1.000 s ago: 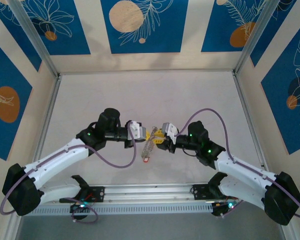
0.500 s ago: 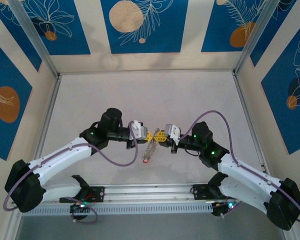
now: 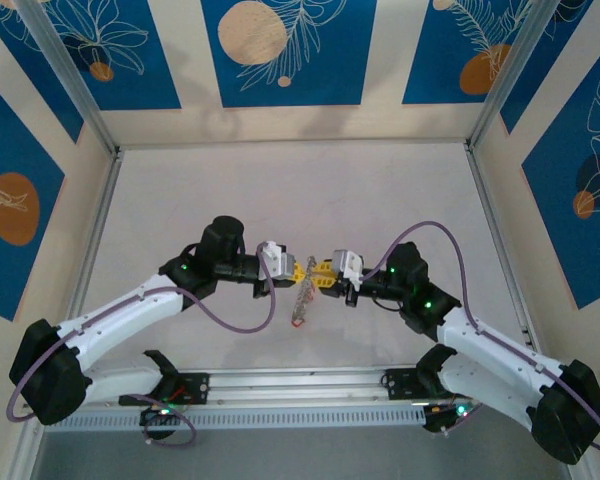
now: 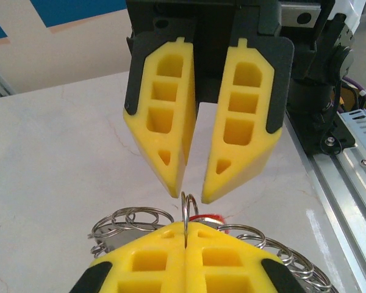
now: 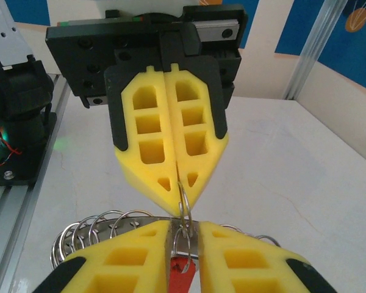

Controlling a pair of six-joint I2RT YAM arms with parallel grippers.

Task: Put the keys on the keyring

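Both arms (image 3: 130, 310) bend inward, jaws tip-to-tip at keyring (image 3: 301, 295).

Keyring (image 3: 300, 297) touching left end effector (image 3: 302, 268)

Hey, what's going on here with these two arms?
The robot is working a keyring between its two grippers, over the middle of the table. The left gripper is shut on one small loop of the keyring. The right gripper faces it, jaws slightly apart at that loop. A red tag shows at the keyring's lower end.
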